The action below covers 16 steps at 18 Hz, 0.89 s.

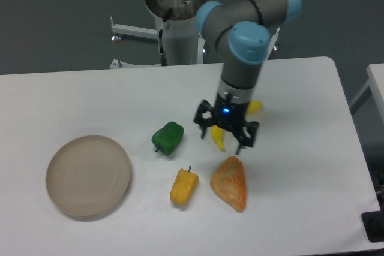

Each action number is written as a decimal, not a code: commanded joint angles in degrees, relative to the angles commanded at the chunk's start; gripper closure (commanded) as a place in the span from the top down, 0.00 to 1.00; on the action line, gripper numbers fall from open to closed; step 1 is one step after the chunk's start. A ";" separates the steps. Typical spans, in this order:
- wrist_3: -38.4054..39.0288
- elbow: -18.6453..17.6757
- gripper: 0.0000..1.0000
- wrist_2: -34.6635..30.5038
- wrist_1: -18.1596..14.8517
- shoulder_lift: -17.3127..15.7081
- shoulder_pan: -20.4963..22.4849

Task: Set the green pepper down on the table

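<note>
The green pepper (167, 138) lies on the white table (300, 106), left of centre. My gripper (224, 142) hangs open and empty to the pepper's right, apart from it, its fingers (241, 145) straddling a yellow banana (219, 138) that lies beneath it. The banana's far end (255, 107) shows behind the gripper.
A round beige plate (89, 175) sits at the front left. A yellow-orange pepper (183, 186) lies in front of the green one. An orange wedge-shaped object (230, 183) lies just in front of the gripper. The robot's base (177, 25) stands at the table's back edge.
</note>
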<state>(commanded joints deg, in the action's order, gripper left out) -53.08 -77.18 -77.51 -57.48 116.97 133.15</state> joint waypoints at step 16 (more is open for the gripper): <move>-17.23 14.25 1.00 -18.47 0.18 13.46 -0.17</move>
<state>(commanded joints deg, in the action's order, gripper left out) -70.31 -62.93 -95.97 -57.30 130.43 132.98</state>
